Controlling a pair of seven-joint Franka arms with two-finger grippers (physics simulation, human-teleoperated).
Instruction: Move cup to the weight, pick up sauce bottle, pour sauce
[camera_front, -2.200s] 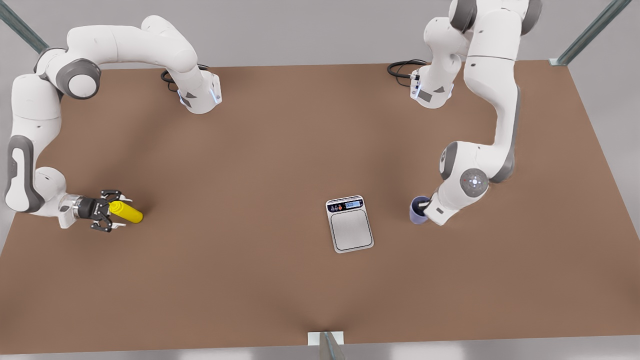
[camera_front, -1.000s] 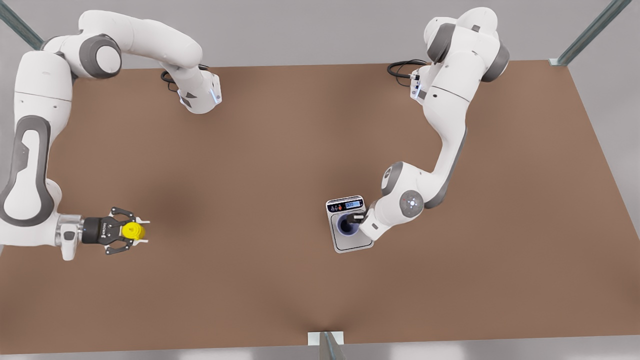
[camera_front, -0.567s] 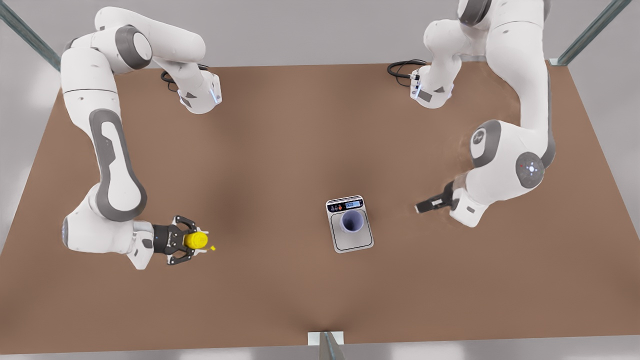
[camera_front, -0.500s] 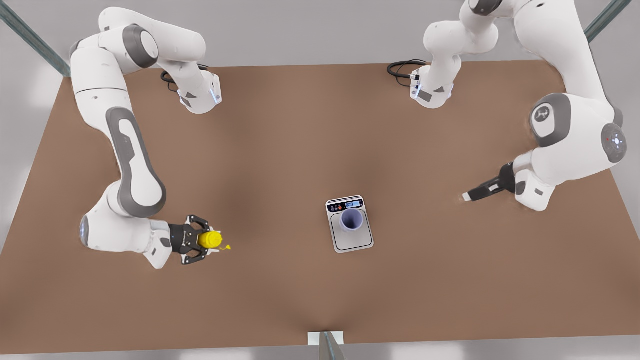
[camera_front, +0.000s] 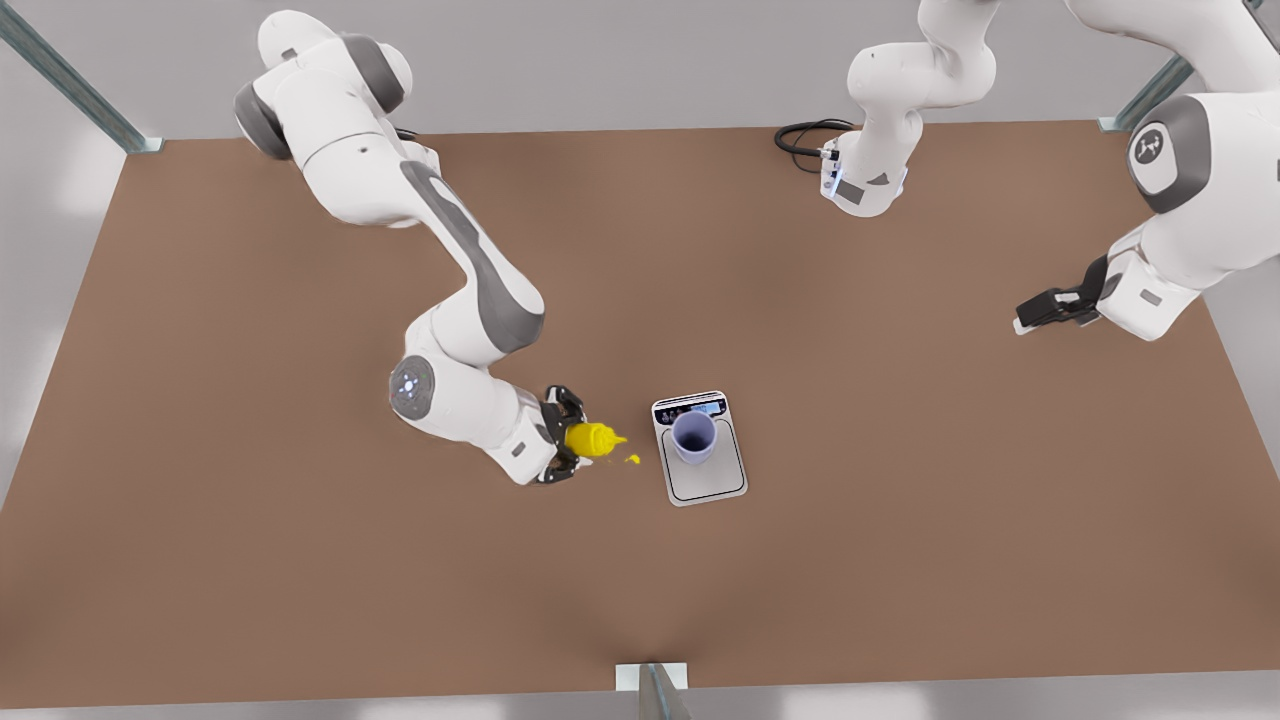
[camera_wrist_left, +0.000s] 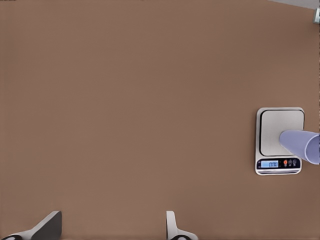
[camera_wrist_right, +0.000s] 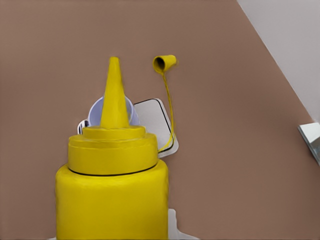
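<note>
The lavender-blue cup (camera_front: 693, 435) stands upright on the silver-grey scale (camera_front: 706, 482), on the half of the plate near the display. My right gripper (camera_front: 566, 440) is shut on the yellow sauce bottle (camera_front: 592, 438) just to the front view's left of the scale. The bottle is tipped, its nozzle pointing toward the cup. Its small cap (camera_front: 632, 459) dangles on a thin tether. In the right wrist view the bottle (camera_wrist_right: 112, 185) looms close, with the cup (camera_wrist_right: 131, 108) and scale (camera_wrist_right: 153, 114) behind its nozzle. My left gripper (camera_front: 1042, 309) waits open far to the front view's right; its wrist view shows its open gripper (camera_wrist_left: 112, 230), the scale (camera_wrist_left: 280, 125) and cup (camera_wrist_left: 302, 145).
Both arm bases stand at the table's back edge, with a black cable coil (camera_front: 800, 136) beside one. A small metal bracket (camera_front: 650, 685) sits at the front edge. Metal frame posts rise at the back corners. The brown tabletop (camera_front: 900, 550) stretches wide around the scale.
My right gripper carried the bottle across the table to beside the scale, nozzle now toward the cup. My left gripper drew farther away to the front view's right and back.
</note>
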